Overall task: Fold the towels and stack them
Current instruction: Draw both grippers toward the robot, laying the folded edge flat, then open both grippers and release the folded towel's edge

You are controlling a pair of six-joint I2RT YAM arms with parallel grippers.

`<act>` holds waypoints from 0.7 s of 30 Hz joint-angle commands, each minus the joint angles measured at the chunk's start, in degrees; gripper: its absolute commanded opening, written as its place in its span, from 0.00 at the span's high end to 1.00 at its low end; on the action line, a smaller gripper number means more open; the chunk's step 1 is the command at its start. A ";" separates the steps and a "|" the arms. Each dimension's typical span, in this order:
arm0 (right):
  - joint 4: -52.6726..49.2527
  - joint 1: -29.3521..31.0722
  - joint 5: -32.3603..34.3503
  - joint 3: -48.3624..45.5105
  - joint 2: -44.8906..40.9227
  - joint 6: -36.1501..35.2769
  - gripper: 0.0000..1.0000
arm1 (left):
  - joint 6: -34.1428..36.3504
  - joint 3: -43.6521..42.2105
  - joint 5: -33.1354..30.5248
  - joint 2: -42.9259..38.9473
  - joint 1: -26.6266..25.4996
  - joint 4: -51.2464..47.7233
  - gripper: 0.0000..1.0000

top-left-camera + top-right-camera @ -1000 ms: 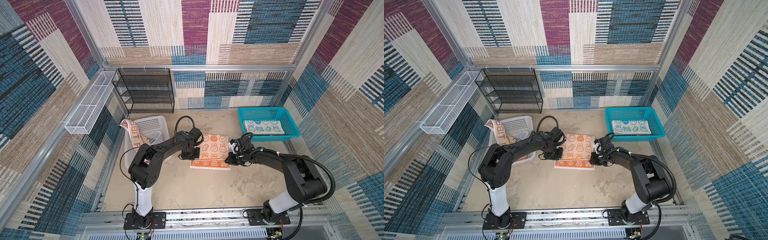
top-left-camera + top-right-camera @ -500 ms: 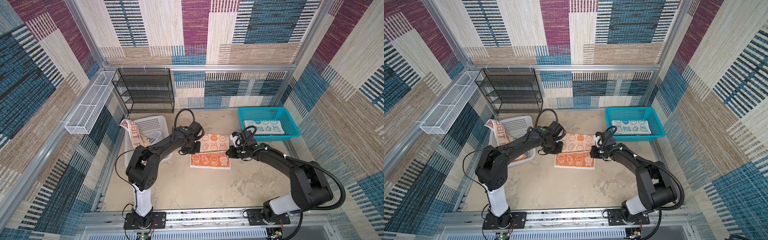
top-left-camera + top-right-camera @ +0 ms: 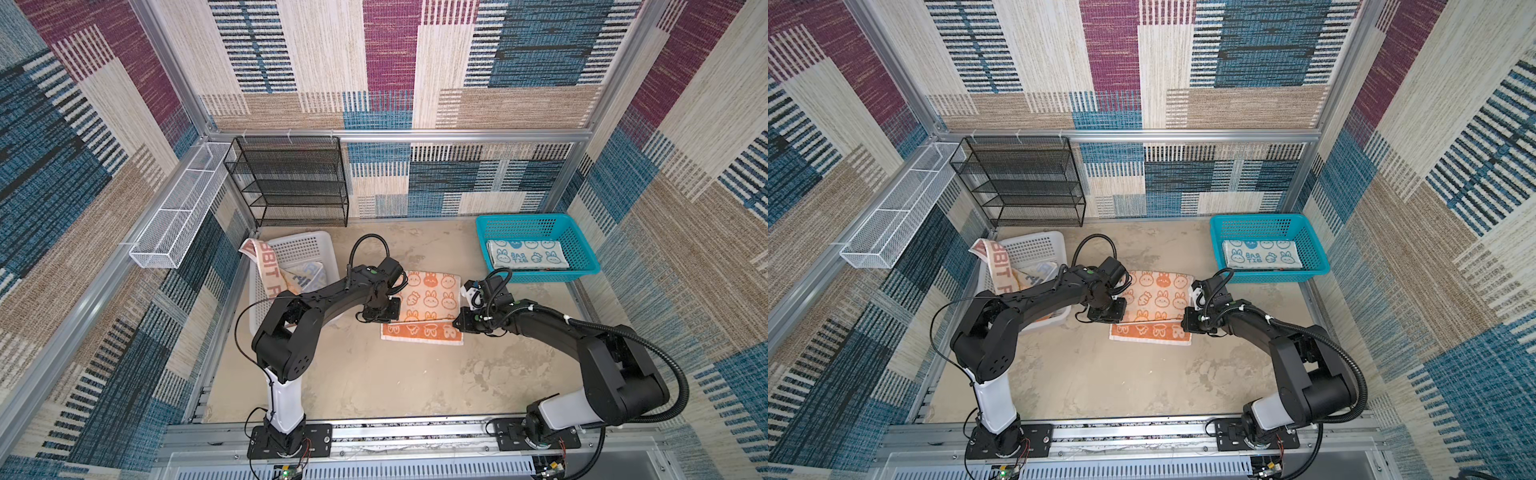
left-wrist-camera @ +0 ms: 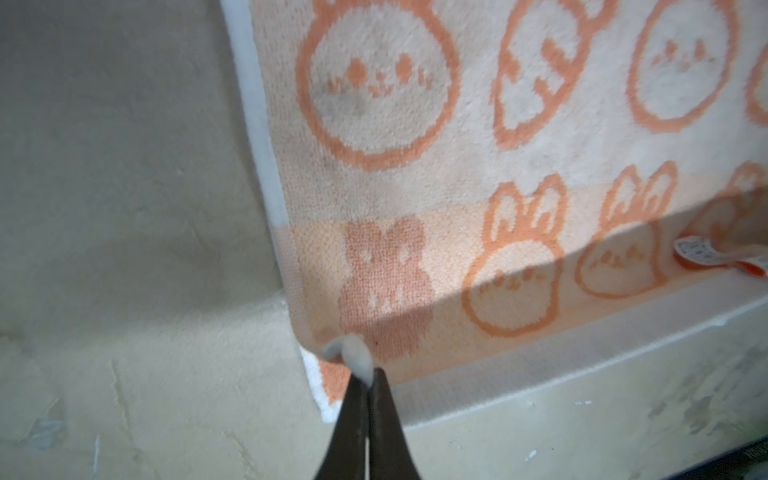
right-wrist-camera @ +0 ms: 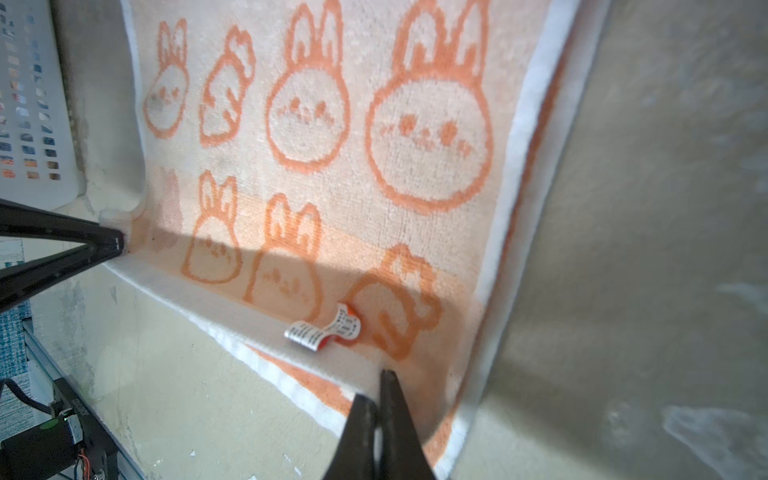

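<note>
My left gripper (image 4: 368, 380) pinches a corner of the orange rabbit towel (image 3: 434, 293), frame centre; right gripper (image 5: 374, 386) can't tell; limp cloth, grip corners.

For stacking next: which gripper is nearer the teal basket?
Right. The right gripper is at the orange towel's edge facing the teal basket; the left gripper, at the opposite edge.

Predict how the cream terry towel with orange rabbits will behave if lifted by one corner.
Probably floppy: the cream terry towel with orange rabbits lies doubled over itself and puckers where the shut left gripper pinches its corner. Likely light, being thin cloth. Its looped pile looks unlikely to slip.
</note>
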 commanded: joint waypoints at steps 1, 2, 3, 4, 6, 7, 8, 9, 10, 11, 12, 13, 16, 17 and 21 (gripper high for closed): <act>-0.34 -0.14 6.84 -0.55 1.53 1.53 0.85 | 0.23 -0.40 -6.01 0.53 0.39 -6.90 1.00; -0.37 -0.06 7.03 -0.43 1.67 1.46 0.84 | 0.29 -0.33 -5.90 0.55 0.28 -6.96 0.98; -0.40 -0.10 7.13 -0.42 1.65 1.53 0.83 | 0.35 -0.30 -5.85 0.53 0.27 -6.97 0.96; -0.37 -0.03 7.12 -0.41 1.51 1.56 0.82 | 0.39 -0.20 -5.70 0.35 0.18 -6.84 0.94; -0.74 0.06 7.17 -0.09 1.29 1.49 0.80 | 0.90 -0.13 -5.00 -0.10 0.13 -6.54 0.87; -0.94 0.10 7.16 0.01 1.14 1.41 0.80 | 0.88 -0.05 -4.60 -0.48 -0.05 -6.46 0.84; -1.07 0.21 7.19 0.18 0.94 1.42 0.80 | 0.88 -0.18 -4.08 -0.95 -0.03 -6.22 0.80; -1.24 0.29 7.19 0.28 0.81 1.33 0.80 | 1.03 -0.35 -3.34 -1.32 -0.24 -5.77 0.76; -1.43 0.35 7.17 0.46 0.63 1.30 0.79 | 1.10 -0.74 -2.44 -1.92 -0.42 -5.11 0.71; -1.70 0.47 7.13 0.66 0.49 1.34 0.79 | 1.18 -1.20 -1.75 -2.43 -0.68 -4.48 0.66; -1.89 0.50 7.19 0.76 0.31 1.29 0.78 | 1.10 -1.47 -1.11 -2.83 -0.87 -4.04 0.62; -2.11 0.62 7.17 1.01 0.06 1.16 0.76 | 1.06 -1.96 -0.12 -3.25 -0.97 -3.28 0.58; -3.10 0.98 6.50 1.76 -1.42 1.38 0.64 | 0.42 -2.74 1.10 -4.83 -1.06 -2.23 0.52; -3.54 1.06 6.49 2.07 -2.11 1.57 0.61 | 0.35 -2.62 1.02 -5.44 -1.04 -2.09 0.51; -5.96 1.49 5.58 3.69 -6.54 2.14 0.47 | 0.15 -0.04 1.14 -7.77 -0.98 -2.11 0.45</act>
